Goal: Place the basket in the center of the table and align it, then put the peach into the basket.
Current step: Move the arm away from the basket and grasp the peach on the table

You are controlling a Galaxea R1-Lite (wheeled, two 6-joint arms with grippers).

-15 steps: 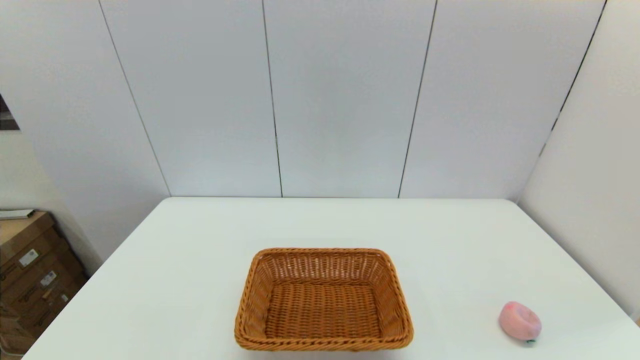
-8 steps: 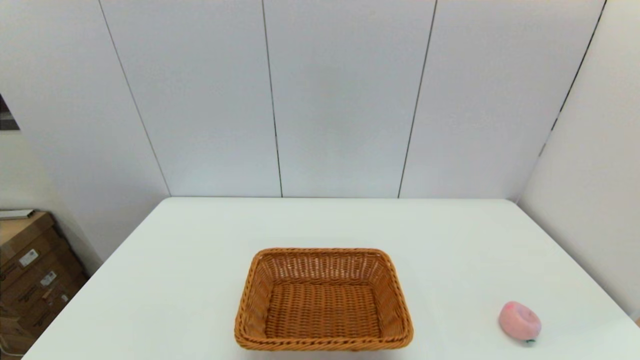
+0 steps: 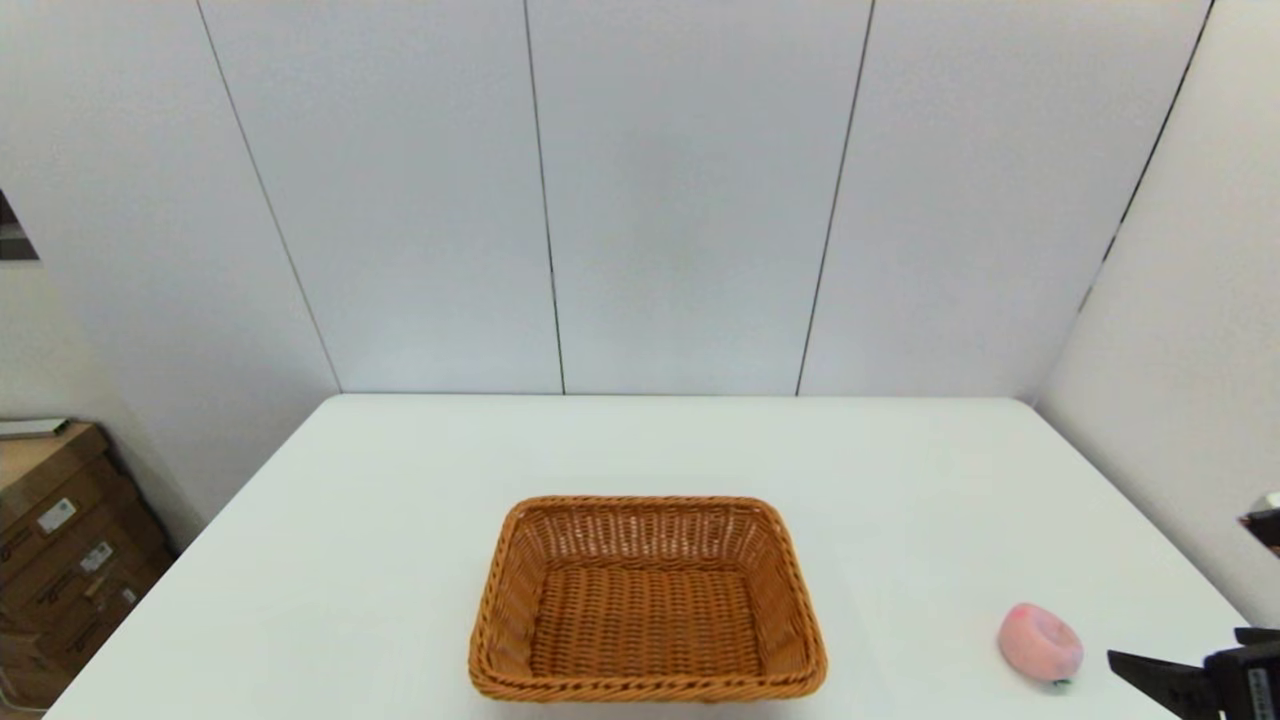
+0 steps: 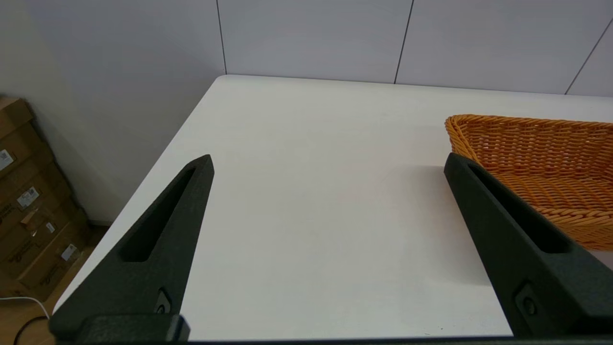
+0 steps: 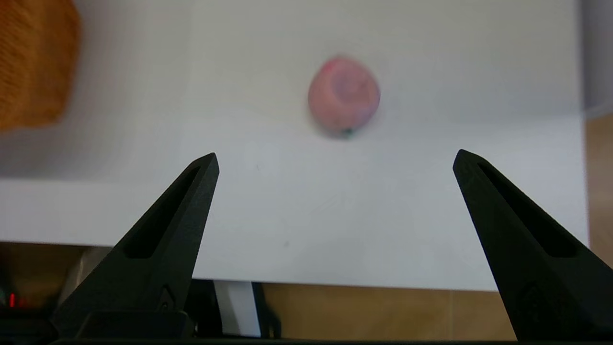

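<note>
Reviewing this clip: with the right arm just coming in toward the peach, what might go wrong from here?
1. The peach lies close to the near edge of the table; a nudge from the open right gripper may roll it off.
2. It is round, so the fingers could squeeze it out.
3. The left gripper, open beside the basket, might bump it out of alignment.

The basket (image 3: pixel 647 600) is rough woven wicker, the table (image 3: pixel 400 560) smooth matt white, the peach (image 3: pixel 1039 642) soft-looking matt pink.
</note>
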